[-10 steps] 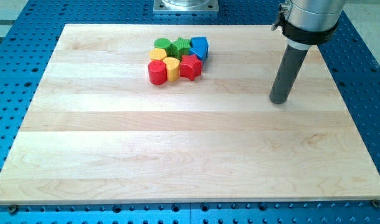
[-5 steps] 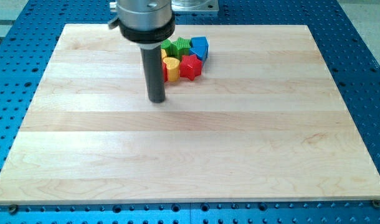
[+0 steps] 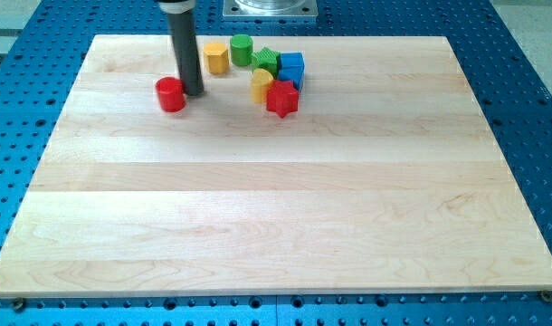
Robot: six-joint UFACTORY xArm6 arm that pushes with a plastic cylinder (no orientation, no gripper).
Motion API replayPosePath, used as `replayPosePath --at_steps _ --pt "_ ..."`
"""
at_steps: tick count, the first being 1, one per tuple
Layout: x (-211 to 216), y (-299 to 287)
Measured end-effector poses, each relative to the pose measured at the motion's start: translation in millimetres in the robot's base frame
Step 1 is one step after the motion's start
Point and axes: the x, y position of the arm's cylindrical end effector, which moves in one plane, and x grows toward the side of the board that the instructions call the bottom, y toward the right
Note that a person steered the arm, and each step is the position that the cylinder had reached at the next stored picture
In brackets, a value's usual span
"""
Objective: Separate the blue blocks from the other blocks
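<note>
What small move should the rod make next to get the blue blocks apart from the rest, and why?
Probably swing my tip toward the view's right, to the left edge of the blue blocks. My tip now sits beside the red cylinder block, far from them, and they remain packed against the green star-shaped block, the yellow block and the red star-shaped block.

My tip [image 3: 193,92] beside red cylinder [image 3: 171,94], blue cube [image 3: 291,66] amid cluster
</note>
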Motion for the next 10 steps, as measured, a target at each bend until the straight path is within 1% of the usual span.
replayPosePath --at_steps 1,2,3,4,5,6,7,8,9,10 --pt "-67.3 -36.9" --pt "-110.4 30.5" --pt "-111.7 108.1" --pt "-32.2 115.0" --pt "-29.7 116.2" --pt "-80.6 127.3" --pt "-54.2 170.4" --pt "36.2 114.2" --pt "18.3 122.2" --pt "41.3 132.0"
